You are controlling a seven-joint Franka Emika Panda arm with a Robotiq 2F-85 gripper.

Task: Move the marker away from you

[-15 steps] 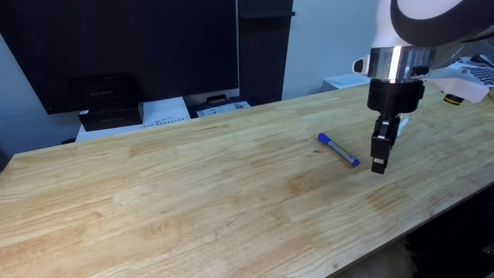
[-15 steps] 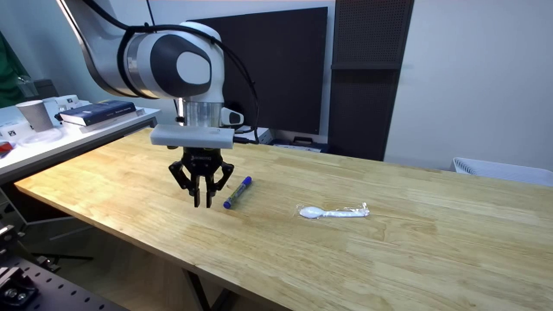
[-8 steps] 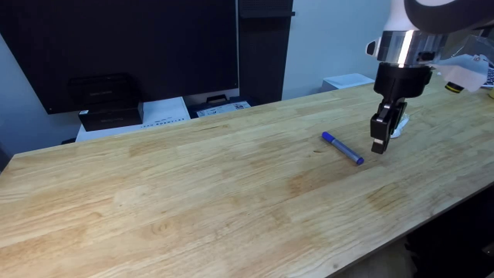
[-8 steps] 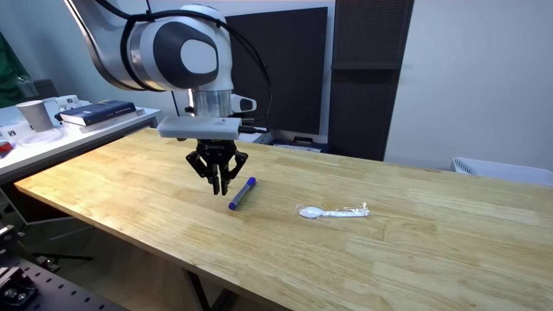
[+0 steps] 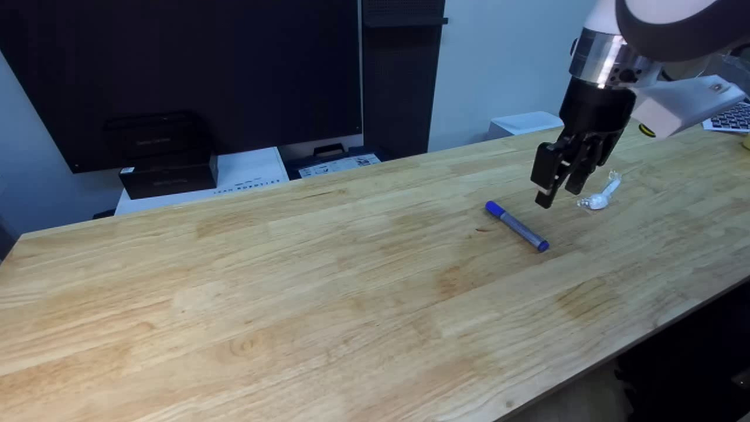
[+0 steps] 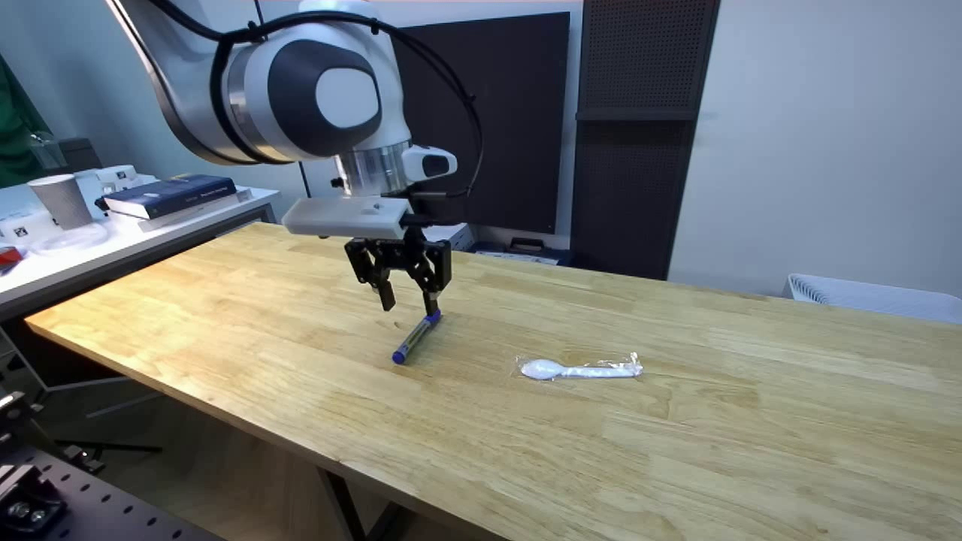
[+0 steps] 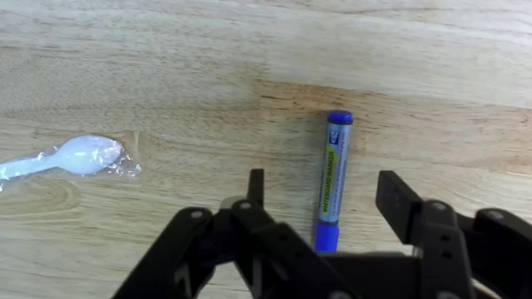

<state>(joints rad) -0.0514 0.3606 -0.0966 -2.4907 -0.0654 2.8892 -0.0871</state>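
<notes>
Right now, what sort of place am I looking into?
Likely a robotics lab or workshop, though I can't be certain: a robot arm hangs over a long wooden table, and a dark perforated panel stands beyond it.

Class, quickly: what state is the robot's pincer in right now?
Pincer: open, holding nothing; in the wrist view the whiteboard marker shows between its parted jaws.

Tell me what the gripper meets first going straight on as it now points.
Likely the marker: in the wrist view it appears between the jaws of the open gripper. Depth is unclear; the gripper could touch the table first.
</notes>
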